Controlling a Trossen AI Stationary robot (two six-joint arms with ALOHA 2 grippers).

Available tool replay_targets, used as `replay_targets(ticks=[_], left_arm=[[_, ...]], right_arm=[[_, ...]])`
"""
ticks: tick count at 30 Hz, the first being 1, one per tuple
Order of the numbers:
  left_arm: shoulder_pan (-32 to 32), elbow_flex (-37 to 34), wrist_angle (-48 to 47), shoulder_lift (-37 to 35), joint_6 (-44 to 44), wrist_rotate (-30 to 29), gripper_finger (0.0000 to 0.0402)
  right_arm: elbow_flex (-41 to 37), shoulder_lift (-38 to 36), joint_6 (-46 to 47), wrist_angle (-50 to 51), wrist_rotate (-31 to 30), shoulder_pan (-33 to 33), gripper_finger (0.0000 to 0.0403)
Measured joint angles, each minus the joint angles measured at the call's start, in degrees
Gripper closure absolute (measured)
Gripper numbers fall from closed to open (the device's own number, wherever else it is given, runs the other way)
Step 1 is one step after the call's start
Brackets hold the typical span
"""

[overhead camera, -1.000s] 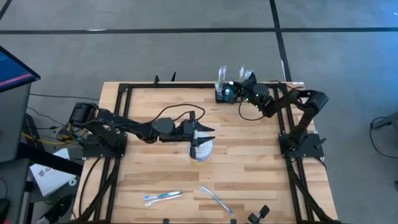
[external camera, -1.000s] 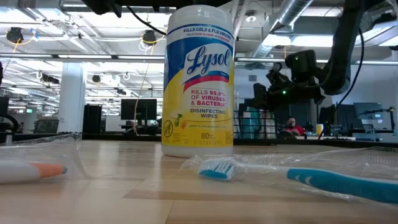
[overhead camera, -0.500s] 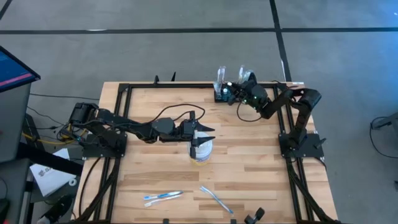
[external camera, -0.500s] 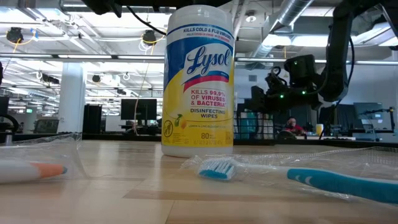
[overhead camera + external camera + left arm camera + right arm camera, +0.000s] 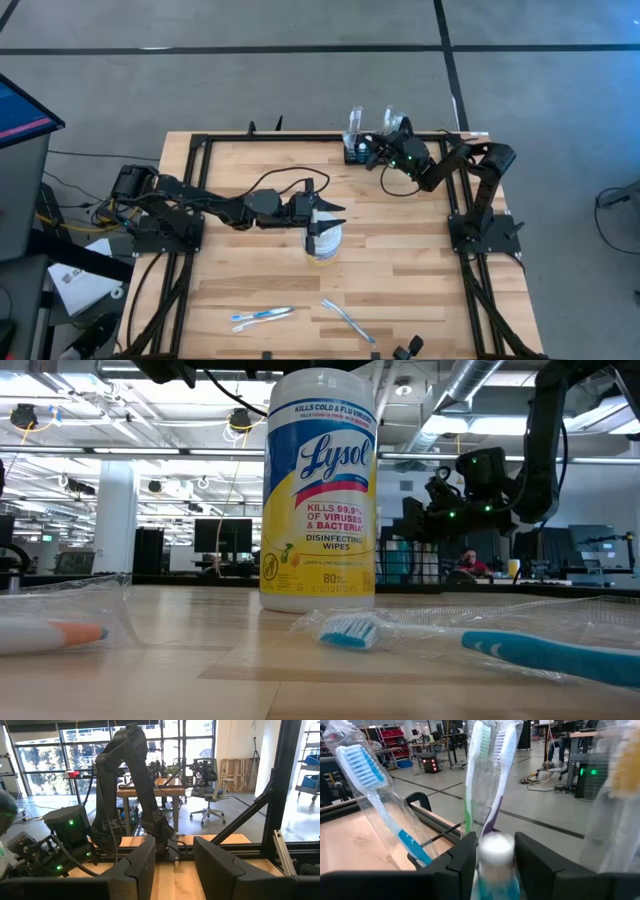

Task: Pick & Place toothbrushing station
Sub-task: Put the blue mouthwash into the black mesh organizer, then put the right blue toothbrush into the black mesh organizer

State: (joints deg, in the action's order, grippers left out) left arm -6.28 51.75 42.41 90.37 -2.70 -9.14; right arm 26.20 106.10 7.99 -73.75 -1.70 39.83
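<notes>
My right gripper (image 5: 378, 150) sits at the toothbrushing station (image 5: 358, 152), the small black rack at the far edge of the table (image 5: 400, 260). In my wrist view the fingers (image 5: 457, 862) stand a little apart on either side of a white-capped tube (image 5: 495, 851) with a teal body. The cap fills the gap between them, but I can't tell whether the pads press it or just flank it. I judge the step to be lining up to grasp this tube in the rack: I should keep it centred, close only when the fingers are well around it, and then lift straight out so I don't drag the wrapped toothbrushes along. A blue wrapped toothbrush (image 5: 372, 795) leans off to one side; a green and a pale one (image 5: 487, 767) rise right behind the cap.

My right arm arches high from its base at the table's right edge, forearm reaching toward the far middle. My left gripper (image 5: 325, 218) waits over the Lysol wipes tub (image 5: 318, 490) at mid-table, fingers (image 5: 137, 865) spread and holding nothing. Near the front edge lie three more wrapped toothbrushes (image 5: 262, 316) — well apart from the rack.
</notes>
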Motion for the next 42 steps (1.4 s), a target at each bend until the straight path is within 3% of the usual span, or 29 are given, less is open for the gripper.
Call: replay_targets(ticks=[4,13,32,42], left_arm=[[0.0,0.0,0.0,0.0,0.0,0.0,0.0275],[0.0,0.0,0.0,0.0,0.0,0.0,0.0275],[0.0,0.0,-0.2,0.0,0.0,0.0,0.0275],[1.2,0.0,-0.4,0.0,0.0,0.0,0.0275]], right_arm=[[0.0,0.0,0.0,0.0,0.2,0.0,0.0275],[-0.1,0.1,0.4,-0.8,0.1,0.0,0.0306],[-0.2,0.2,2.3,-4.5,0.8,-0.5,0.0303],[-0.2,-6.5,0.2,1.2,0.6,-1.5,0.0303]])
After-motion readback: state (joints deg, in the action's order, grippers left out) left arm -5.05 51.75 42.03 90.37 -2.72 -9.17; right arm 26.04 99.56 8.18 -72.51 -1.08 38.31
